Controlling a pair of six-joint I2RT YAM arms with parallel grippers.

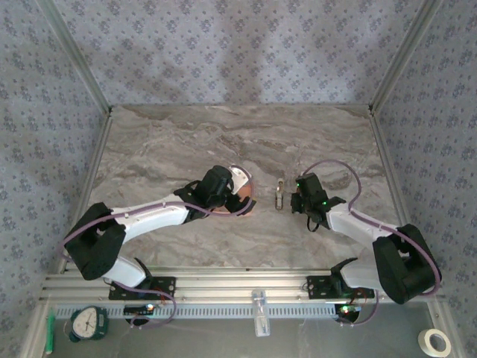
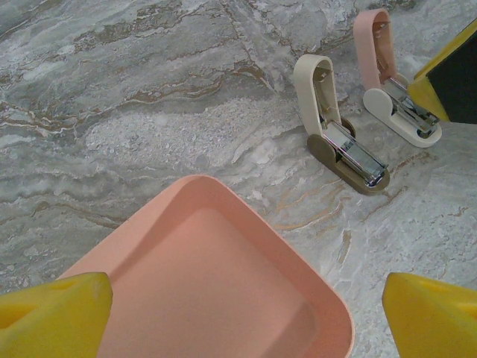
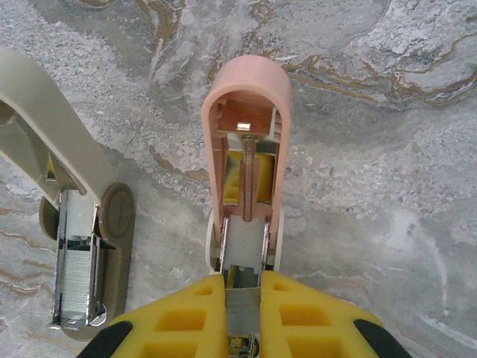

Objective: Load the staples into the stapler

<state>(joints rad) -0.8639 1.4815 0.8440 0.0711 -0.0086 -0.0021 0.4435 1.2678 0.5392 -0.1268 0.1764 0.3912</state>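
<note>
The right gripper (image 3: 242, 287) was pinched on the staples (image 3: 243, 309) at the near end of the stapler (image 3: 246, 134), which lay on the table (image 3: 373, 112) with lid (image 3: 246, 78) hinged up to bare its channel (image 3: 244, 242) for loading, while the left gripper (image 2: 242, 328) hung spread wide above the tray (image 2: 223, 195).
</note>
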